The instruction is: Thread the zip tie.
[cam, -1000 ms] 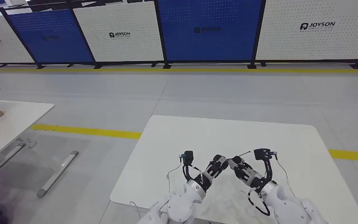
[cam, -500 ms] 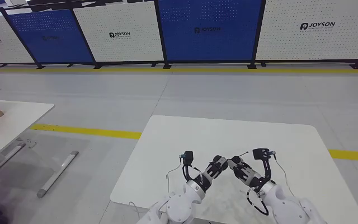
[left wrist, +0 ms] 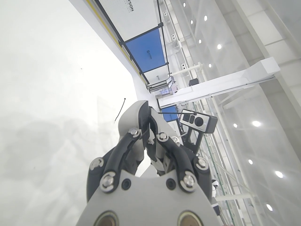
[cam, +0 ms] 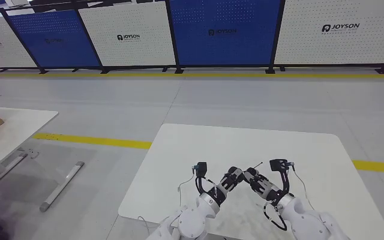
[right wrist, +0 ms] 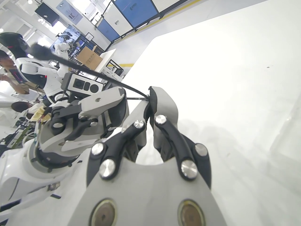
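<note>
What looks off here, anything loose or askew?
One oddity: what looks like a second black zip tie on the table is only a reflection of the held one. The held zip tie looks fine, pinched in the right gripper, tail running toward the left gripper.

The left arm [cam: 198, 217] and the right arm [cam: 300, 215] come up from the lower edge of the top view, just right of centre, and angle inward toward each other. The left gripper [cam: 236, 176] and the right gripper [cam: 248, 174] meet almost tip to tip, forming a shallow V below the frame's middle. Both are raised above the surface. Each gripper has its fingers pressed together, pinching the thin black zip tie [right wrist: 94, 74] at the very fingertips.
</note>
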